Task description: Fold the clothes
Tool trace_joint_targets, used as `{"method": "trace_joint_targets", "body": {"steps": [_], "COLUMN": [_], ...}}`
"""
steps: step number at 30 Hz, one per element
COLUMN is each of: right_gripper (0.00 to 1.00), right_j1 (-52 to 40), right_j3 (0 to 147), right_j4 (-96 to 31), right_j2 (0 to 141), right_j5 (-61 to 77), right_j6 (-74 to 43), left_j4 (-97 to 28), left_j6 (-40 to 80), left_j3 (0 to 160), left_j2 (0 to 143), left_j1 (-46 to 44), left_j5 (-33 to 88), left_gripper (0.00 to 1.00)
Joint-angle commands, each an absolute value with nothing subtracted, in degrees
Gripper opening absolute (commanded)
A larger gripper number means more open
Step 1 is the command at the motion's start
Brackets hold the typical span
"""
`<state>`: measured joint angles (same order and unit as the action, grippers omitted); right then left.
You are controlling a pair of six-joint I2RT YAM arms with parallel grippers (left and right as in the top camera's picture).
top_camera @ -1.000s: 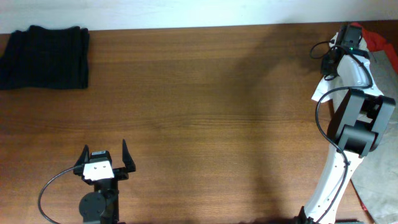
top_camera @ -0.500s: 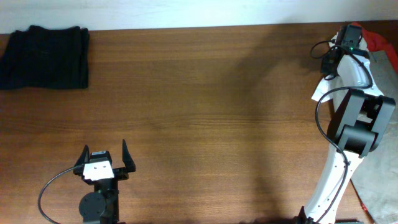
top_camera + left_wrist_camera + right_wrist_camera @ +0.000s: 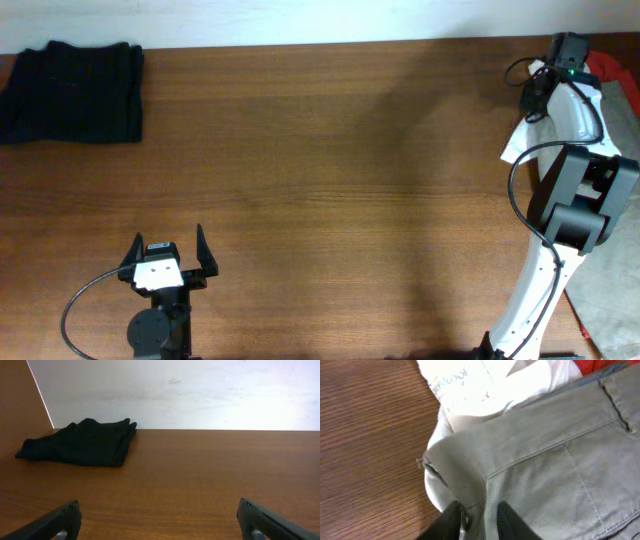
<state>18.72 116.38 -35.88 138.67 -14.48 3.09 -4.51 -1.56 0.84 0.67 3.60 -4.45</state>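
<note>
Khaki in tone, a wrinkled grey-green cotton trouser piece (image 3: pixel 560 460) with stitched seams is spread over a white printed garment (image 3: pixel 485 390), and a red cloth (image 3: pixel 602 366) is tucked at the far corner. This pile is placed at the right edge of the brown wooden surface (image 3: pixel 330 180). A fold of the trouser piece appears to be pinched between the right arm's fingers (image 3: pixel 452 517), though only their tips are shown at the frame's bottom. A black folded garment (image 3: pixel 82 442) is laid flat at the far left corner, against the white wall (image 3: pixel 200 390). The left arm's fingers (image 3: pixel 62 520) are spread wide apart and grasp nothing, held low over the near edge.
</note>
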Motion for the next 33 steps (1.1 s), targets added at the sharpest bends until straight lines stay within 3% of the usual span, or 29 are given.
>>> {"method": "trace_joint_targets", "body": {"steps": [1, 2, 6, 12, 14, 19, 33], "right_gripper": [0.27, 0.31, 0.04, 0.04, 0.33, 0.47, 0.49], "right_j1": [18.8, 18.8, 18.8, 18.8, 18.8, 18.8, 20.0], "right_j3": [118.1, 118.1, 118.1, 118.1, 118.1, 117.9, 117.9], "right_j4": [-35.8, -35.8, -35.9, -35.9, -36.4, -36.8, -36.6], "right_j2": [135.1, 135.0, 134.9, 134.9, 135.0, 135.9, 139.0], "right_j5": [-14.3, -14.3, -14.1, -13.4, -11.6, -9.2, -9.8], "right_j6": [2.6, 2.6, 2.6, 2.7, 2.7, 2.7, 5.6], "left_j4": [-4.5, -4.5, -4.5, -4.5, -4.5, -4.5, -4.5], "left_j6": [-2.5, -2.5, -2.5, -2.5, -2.5, -2.5, -2.5], "left_j3": [0.5, 0.5, 0.5, 0.5, 0.5, 0.5, 0.5], "left_j2": [0.4, 0.4, 0.4, 0.4, 0.4, 0.4, 0.4], "left_j1": [3.4, 3.4, 3.4, 3.4, 3.4, 3.4, 3.4], "left_j5": [-3.8, -3.8, -3.8, -3.8, -3.8, -3.8, -3.8], "left_gripper": [0.99, 0.99, 0.99, 0.99, 0.99, 0.99, 0.99]}}
